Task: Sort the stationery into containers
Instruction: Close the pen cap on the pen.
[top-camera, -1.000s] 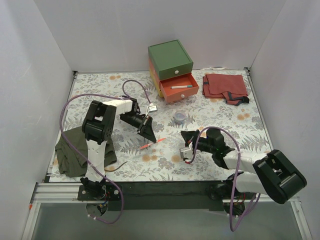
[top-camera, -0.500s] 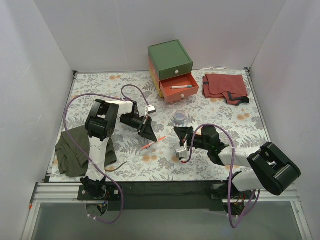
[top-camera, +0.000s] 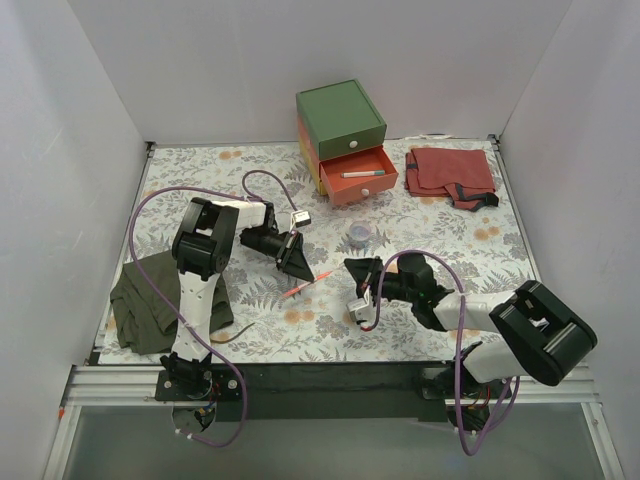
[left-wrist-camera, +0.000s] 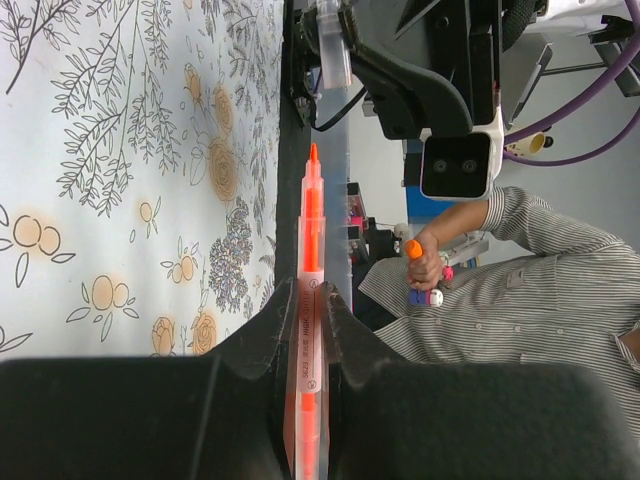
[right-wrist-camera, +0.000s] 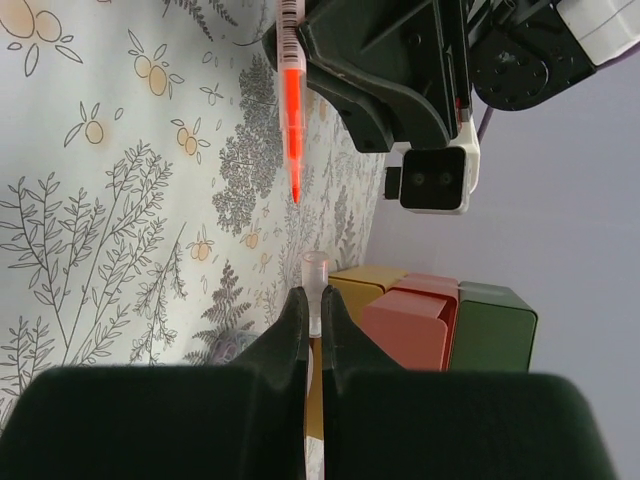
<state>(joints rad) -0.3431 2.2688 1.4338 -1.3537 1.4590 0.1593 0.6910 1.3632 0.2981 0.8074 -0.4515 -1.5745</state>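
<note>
Left end effector (left-wrist-camera: 309, 318) is clamped on an orange pen (left-wrist-camera: 311, 230), bare tip pointing outward, low over the worktop (left-wrist-camera: 100, 150). Right end effector (right-wrist-camera: 313, 318) pinches a clear cap (right-wrist-camera: 315, 270), facing that tip but apart from it. The red drawer (top-camera: 380, 188) stands open, a white pen (top-camera: 362, 173) inside.

Slid the right gripper (top-camera: 352, 267), cap (right-wrist-camera: 315, 272) and all, a fair bit left, so now closer to the pen (top-camera: 305, 288) tip. Also nudged the left arm (top-camera: 205, 243) elbow slightly right.
</note>
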